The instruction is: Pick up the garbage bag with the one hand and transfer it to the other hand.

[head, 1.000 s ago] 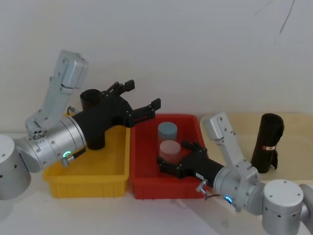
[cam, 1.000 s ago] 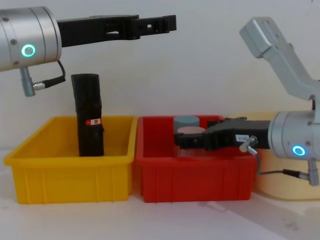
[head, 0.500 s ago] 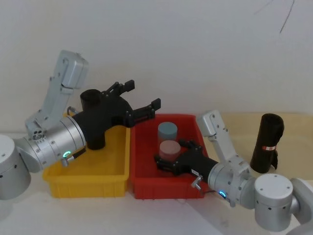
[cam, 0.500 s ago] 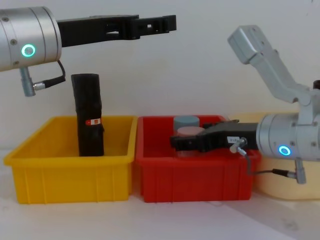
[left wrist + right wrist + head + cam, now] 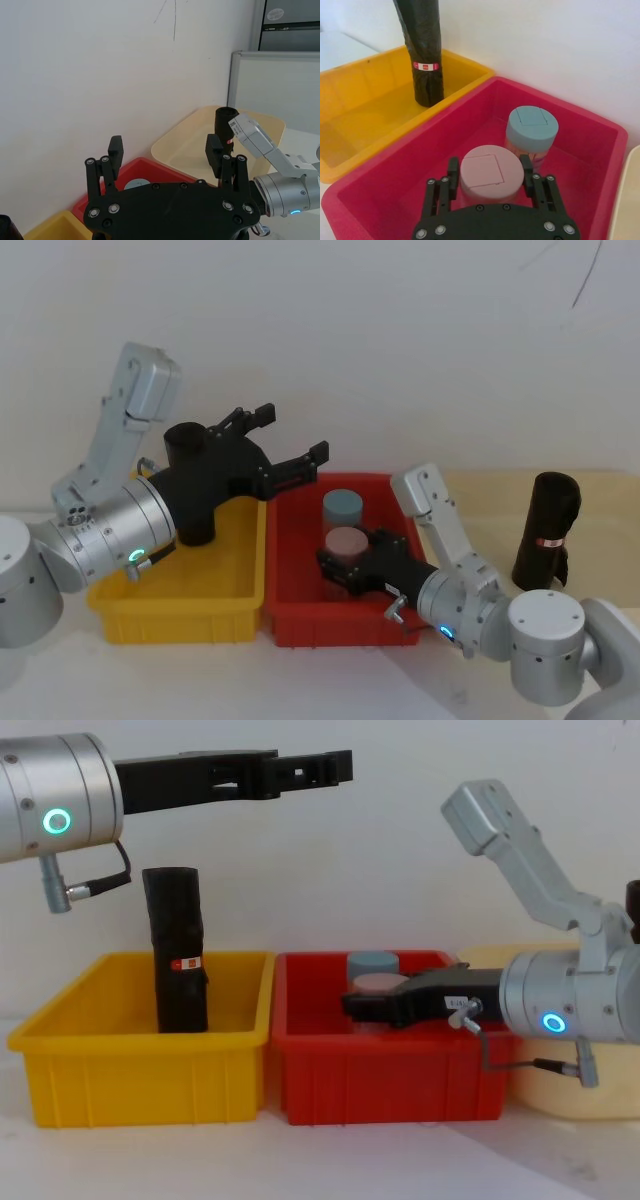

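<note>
A: Lighting? Bright, even, diffuse indoor light, white wall (image 5: 400, 340) evenly lit, no hard glare.

B: Shadows soft. Faint one under the red bin (image 5: 390, 1060) in chest view, another inside the yellow bin (image 5: 365, 115) in right wrist view.

A: Focus fine in head and chest views. The left gripper (image 5: 167, 165) fills the lower part of its wrist view, slightly soft.

B: Status rings glow: green (image 5: 57, 821) on the left, blue (image 5: 551, 1022) on the right.
</note>
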{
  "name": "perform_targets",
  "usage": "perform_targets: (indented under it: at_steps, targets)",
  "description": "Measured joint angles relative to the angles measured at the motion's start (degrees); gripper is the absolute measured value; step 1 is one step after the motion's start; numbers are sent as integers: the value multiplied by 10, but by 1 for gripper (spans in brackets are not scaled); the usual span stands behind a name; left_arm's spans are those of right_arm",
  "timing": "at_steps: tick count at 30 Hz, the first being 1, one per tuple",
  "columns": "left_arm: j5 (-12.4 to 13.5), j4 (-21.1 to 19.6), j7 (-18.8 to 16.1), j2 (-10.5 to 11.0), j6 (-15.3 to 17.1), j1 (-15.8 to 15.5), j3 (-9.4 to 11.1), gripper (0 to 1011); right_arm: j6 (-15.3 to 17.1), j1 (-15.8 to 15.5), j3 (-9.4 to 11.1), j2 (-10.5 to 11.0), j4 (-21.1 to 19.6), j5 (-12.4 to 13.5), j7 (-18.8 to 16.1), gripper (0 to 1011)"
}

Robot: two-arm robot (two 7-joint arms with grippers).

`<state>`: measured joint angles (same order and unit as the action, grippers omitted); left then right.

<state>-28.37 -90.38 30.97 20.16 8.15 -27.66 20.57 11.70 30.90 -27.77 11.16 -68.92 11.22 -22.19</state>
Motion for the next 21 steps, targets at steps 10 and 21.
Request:
perform_targets:
  at_steps: [10,21]
  targets:
    - [0,0,0,0,0,0,0,1002,-1,2,1,-2,5,-2,1,669]
    - [0,0,0,0,0,0,0,1002,2,-14,23,0,-21,2,20,669]
